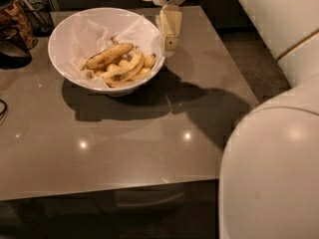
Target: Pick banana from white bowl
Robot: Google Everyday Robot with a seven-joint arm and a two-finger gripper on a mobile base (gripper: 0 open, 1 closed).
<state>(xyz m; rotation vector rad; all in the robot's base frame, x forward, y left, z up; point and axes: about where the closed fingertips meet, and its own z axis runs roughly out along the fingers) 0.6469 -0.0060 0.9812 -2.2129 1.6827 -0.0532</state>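
The white bowl (70, 31), lined with crinkled white paper, stands on the grey table at the back left. The banana (108, 55), the longest one, dull yellow with brown blotches, lies on top of several shorter, paler bananas (130, 69) in the bowl. My gripper (169, 44) hangs fingers-down from the top of the view. It is just outside the bowl's right rim, above the table, and apart from the banana.
The grey table (124, 148) ends at a front edge near the bottom and a right edge beside dark floor (259, 63). Dark jars and a black object (15, 39) stand at the far left. My white body (269, 173) fills the lower right.
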